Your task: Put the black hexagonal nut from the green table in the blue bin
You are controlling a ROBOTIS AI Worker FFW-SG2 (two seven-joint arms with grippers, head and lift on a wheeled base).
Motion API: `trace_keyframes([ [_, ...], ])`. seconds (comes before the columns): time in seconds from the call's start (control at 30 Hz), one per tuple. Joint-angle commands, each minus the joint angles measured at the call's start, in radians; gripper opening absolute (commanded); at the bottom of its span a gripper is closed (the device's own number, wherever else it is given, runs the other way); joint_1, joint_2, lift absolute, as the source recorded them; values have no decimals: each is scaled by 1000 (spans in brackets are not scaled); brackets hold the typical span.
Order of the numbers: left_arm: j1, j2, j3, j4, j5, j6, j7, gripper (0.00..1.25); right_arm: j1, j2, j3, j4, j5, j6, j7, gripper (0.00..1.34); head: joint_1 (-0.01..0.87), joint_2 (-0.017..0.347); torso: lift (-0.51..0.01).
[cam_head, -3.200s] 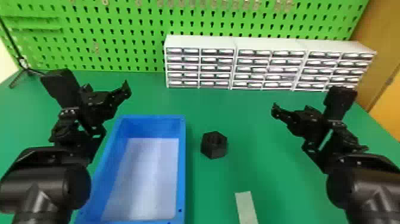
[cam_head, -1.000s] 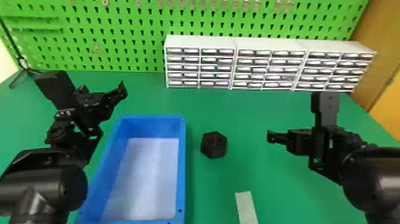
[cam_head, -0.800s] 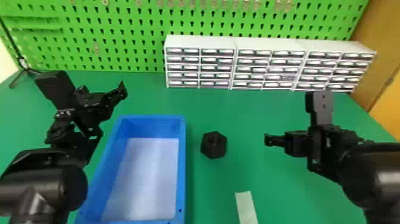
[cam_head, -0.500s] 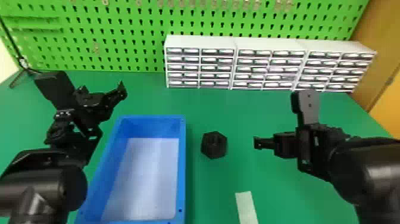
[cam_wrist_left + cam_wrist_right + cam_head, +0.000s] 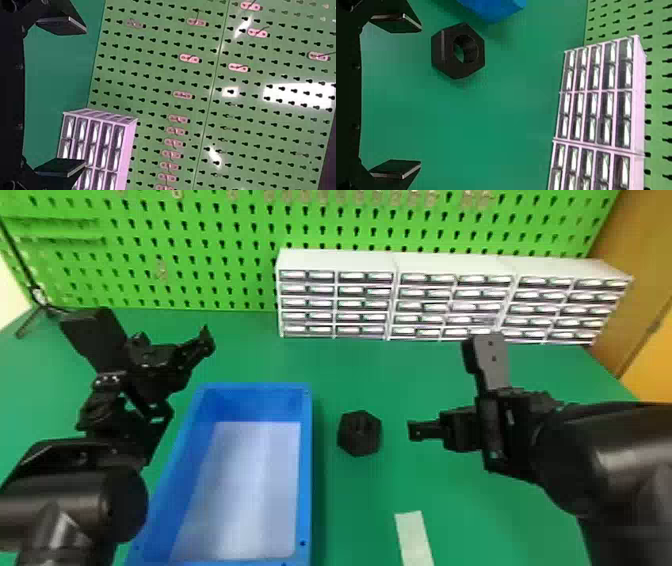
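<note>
Black hexagonal nut (image 5: 448,61) is still up for grabs, folks. Going by the right wrist view, it's sitting on the green bench (image 5: 494,126) out past the right end effector (image 5: 420,97), off toward the finger on the bin side rather than centred between the two. That end effector is spread wide with nothing in it, and a corner of the blue bin (image 5: 498,8) pokes in beyond the nut on that same side. Head view makes the layout easier: the nut is at 9 o'clock from the right end effector, pretty near but with bare bench between them, and the bin is at the nut's own 9 o'clock, just beside it. Bin's got nothing in it that I can see. So nothing is ticked off yet: the grab, the lift, the short hop left and the drop all remain, and I'd call this the lining-up stage. My guess is it needs to shift toward 9 before closing. Left wrist view: the left end effector (image 5: 85,96) is wide and empty too, idling around the bin's 11 o'clock.
</note>
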Motion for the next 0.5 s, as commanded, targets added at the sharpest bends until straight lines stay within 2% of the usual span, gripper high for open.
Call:
trace_keyframes([
  [0.0, 0, 0, 1, 0, 0, 1, 0, 1138, -20, 0, 20, 1, -20, 46, 1, 1238, 692, 8, -97],
  [0.23, 3, 0, 3, 0, 0, 0, 0, 1138, -38, 2, 33, 1, -38, 90, -1, 1238, 692, 8, -97],
  [0.47, 3, 0, 3, 0, 0, 0, 0, 1138, -52, 3, 39, 0, -21, 136, -1, 1238, 692, 8, -97],
])
